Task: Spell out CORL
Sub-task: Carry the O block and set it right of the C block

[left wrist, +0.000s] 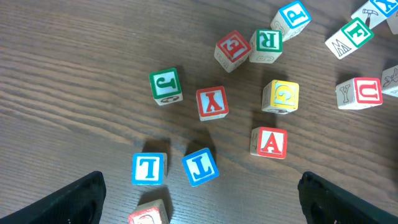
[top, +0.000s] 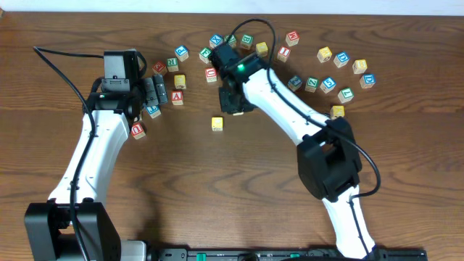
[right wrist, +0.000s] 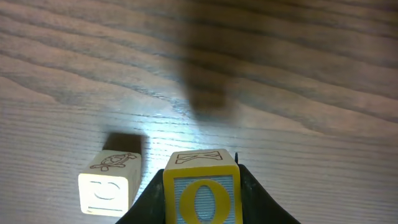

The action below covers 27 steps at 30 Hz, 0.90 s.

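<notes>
L gripper (top: 154,94) is spread wide over the left block cluster on the table (top: 217,188), holding nothing; a blue L block (left wrist: 149,168) lies btwn its fingers in wrist view. Mid-table sits a lone yellow block (top: 217,123). R gripper (top: 233,101) pinches the O block (right wrist: 202,196) just beside it, not touching. More blocks (top: 344,61) are scattered at right.

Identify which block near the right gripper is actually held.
The O block, yellow-framed, clamped in the right gripper; the pale block beside it rests free on the table.
</notes>
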### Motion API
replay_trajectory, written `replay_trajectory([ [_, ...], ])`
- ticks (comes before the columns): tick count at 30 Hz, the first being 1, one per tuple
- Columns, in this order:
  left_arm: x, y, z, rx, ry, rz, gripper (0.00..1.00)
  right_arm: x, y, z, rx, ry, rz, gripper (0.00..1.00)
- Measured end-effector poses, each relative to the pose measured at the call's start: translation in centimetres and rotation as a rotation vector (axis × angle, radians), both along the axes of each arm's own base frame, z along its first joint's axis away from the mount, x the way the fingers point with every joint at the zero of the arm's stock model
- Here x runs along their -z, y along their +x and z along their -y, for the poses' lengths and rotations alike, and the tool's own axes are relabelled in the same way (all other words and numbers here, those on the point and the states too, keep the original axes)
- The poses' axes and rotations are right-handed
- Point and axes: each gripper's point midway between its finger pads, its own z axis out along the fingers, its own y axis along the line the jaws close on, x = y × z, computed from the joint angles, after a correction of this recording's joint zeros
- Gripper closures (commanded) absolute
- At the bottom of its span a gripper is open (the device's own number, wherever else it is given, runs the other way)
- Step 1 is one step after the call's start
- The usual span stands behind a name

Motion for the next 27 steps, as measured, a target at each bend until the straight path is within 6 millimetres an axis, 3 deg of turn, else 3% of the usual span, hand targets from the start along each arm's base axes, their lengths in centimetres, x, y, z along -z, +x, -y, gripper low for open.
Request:
replay_trajectory([
  [12,0.0,0.0,0.0,0.0,0.0,0.0,0.02,3.3,-1.3,-1.3,-0.02,-0.062,-0.029,0.77],
  [27,0.0,0.0,0.0,0.0,0.0,0.0,0.02,3.5,-1.4,-1.2,0.028,-0.061,-0.033,0.75],
])
